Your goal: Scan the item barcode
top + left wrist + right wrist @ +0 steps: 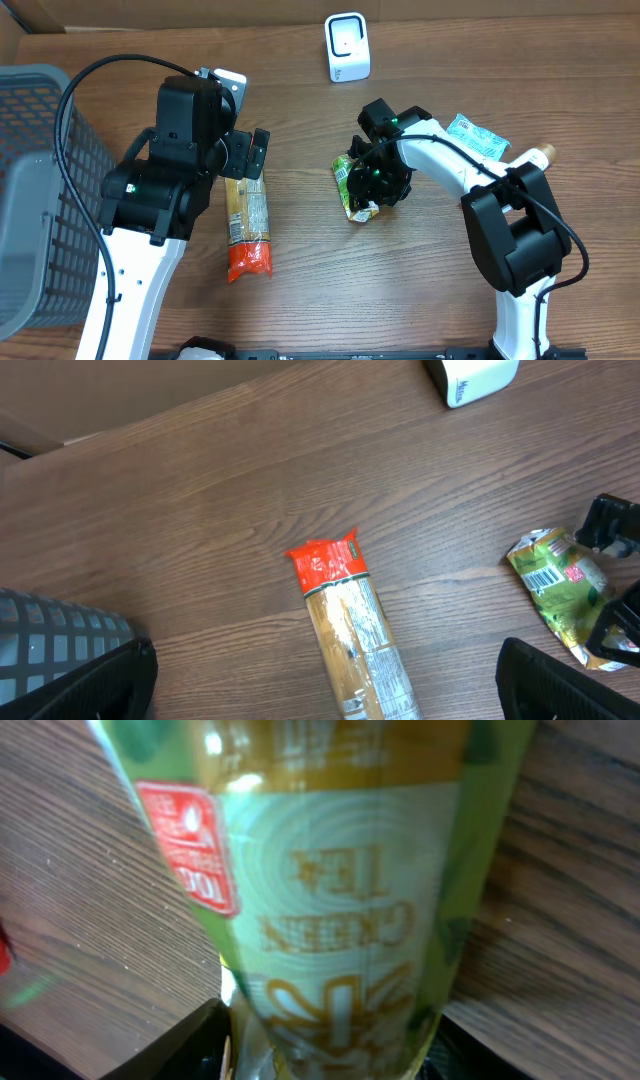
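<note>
A green tea packet (355, 188) lies on the wooden table right of centre, its barcode facing up (560, 582). My right gripper (378, 180) is down on the packet's right end. In the right wrist view the packet (340, 900) fills the gap between the two black fingers, and my right gripper (330, 1045) is not yet shut on it. The white scanner (347, 47) stands at the back of the table (475, 378). My left gripper (250, 155) hangs open above a long pasta packet (247, 225), its fingers (90, 680) wide apart on either side of that packet (350, 640).
A grey mesh basket (40, 200) stands at the left edge, its corner showing in the left wrist view (50, 630). A teal sachet (478, 135) and a tan object (535, 157) lie behind the right arm. Cardboard walls border the back.
</note>
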`<move>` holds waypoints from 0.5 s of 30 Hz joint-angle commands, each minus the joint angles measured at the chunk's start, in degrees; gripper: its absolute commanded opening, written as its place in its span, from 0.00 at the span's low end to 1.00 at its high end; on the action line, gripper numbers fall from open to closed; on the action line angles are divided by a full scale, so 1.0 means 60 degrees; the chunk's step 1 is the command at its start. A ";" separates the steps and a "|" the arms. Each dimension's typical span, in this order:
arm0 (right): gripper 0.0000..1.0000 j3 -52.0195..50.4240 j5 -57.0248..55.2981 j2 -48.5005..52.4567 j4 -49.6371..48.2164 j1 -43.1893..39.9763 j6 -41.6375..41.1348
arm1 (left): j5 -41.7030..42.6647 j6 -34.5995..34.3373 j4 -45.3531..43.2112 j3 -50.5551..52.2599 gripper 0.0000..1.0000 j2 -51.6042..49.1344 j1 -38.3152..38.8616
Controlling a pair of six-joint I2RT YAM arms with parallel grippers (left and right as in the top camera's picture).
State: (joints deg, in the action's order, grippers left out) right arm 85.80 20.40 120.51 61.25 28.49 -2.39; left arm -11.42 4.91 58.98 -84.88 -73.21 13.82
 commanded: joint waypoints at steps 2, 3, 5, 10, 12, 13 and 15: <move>0.64 -0.0062 0.0153 0.0029 0.0007 0.0007 -0.0248 | -0.0098 0.0149 -0.0011 -0.0076 1.00 -0.0040 0.0011; 0.68 -0.0058 0.0157 0.0029 0.0004 0.0011 -0.0419 | -0.0098 0.0149 -0.0007 -0.0076 1.00 -0.0040 0.0011; 0.72 -0.0058 0.0157 0.0029 -0.0076 0.0007 -0.0732 | -0.0098 0.0149 -0.0007 -0.0076 1.00 -0.0040 0.0011; 0.73 -0.0058 0.0149 0.0025 -0.0135 0.0007 -0.0849 | -0.0098 0.0149 -0.0007 -0.0076 0.99 -0.0040 0.0011; 0.73 -0.0058 0.0149 0.0029 -0.0146 0.0007 -0.0849 | -0.0098 0.0149 -0.0007 -0.0076 1.00 -0.0040 0.0011; 0.73 -0.0058 0.0146 0.0029 -0.0164 0.0011 -0.0849 | -0.0098 0.0149 -0.0007 -0.0076 0.99 -0.0040 0.0011; 0.73 -0.0058 0.0146 0.0029 -0.0178 0.0011 -0.0849 | -0.0098 0.0149 -0.0011 -0.0076 1.00 -0.0040 0.0011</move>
State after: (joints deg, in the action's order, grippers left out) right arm 85.80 20.75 120.51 60.55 28.49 -6.87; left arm -11.42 4.91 58.98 -84.88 -73.21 13.82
